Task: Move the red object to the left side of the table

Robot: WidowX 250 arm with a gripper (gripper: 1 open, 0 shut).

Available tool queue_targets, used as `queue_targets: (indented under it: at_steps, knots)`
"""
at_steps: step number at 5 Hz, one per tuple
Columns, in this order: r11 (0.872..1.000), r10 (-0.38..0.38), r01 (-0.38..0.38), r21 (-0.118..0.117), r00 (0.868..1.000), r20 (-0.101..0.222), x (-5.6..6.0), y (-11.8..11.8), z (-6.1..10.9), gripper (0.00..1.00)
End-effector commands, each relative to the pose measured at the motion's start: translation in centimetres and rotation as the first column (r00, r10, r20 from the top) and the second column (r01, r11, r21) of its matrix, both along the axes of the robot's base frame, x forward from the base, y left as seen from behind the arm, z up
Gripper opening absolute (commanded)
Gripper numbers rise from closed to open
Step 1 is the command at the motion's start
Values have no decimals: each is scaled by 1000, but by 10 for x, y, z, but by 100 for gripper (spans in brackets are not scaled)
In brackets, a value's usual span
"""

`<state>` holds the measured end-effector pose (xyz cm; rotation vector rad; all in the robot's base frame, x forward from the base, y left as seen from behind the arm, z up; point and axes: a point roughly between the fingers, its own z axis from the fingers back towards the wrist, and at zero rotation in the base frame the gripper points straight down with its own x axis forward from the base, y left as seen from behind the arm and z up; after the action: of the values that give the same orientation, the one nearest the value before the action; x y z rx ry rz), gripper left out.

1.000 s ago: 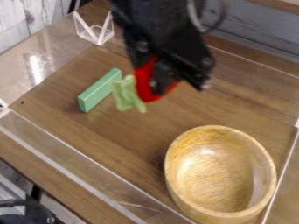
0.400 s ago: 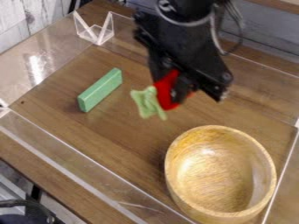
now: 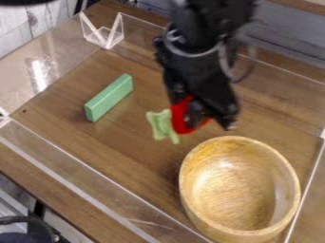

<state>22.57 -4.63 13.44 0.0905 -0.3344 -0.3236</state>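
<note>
Fruit [image 3: 187, 116], red and shiny, pinched in black gripper [image 3: 197, 102]. Looks part-way open, with 1 finger on each side, likely just wide enough to squeeze the round part and not let go. Green leaf [image 3: 162, 124] poking out past the fingers, so not in the way of the pinch. Seems held up over the middle of the table [image 3: 121, 138], near the wooden bowl [image 3: 191, 182], maybe so as not to drag or bump. Green block [image 3: 109, 98] lying flat, well apart from the fruit. Likely past the grab, with the trip to the left side and the putting down to do. Needs a soft, low drop there. Could roll if let go too high, or hit the block if carried too low.
</note>
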Motion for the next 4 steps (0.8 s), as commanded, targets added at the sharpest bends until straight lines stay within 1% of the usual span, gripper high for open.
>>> queue_targets:
  at_steps: [1,2,3,4]
  knots:
    - [1000,-5,6,-12,999,43,15,4,3,0]
    - [1000,-8,8,-16,999,39,24,4,-1,0]
    - [1000,12,-12,-17,999,32,30,6,14,0]
    - [999,23,-22,-33,999,31,34,7,23,0]
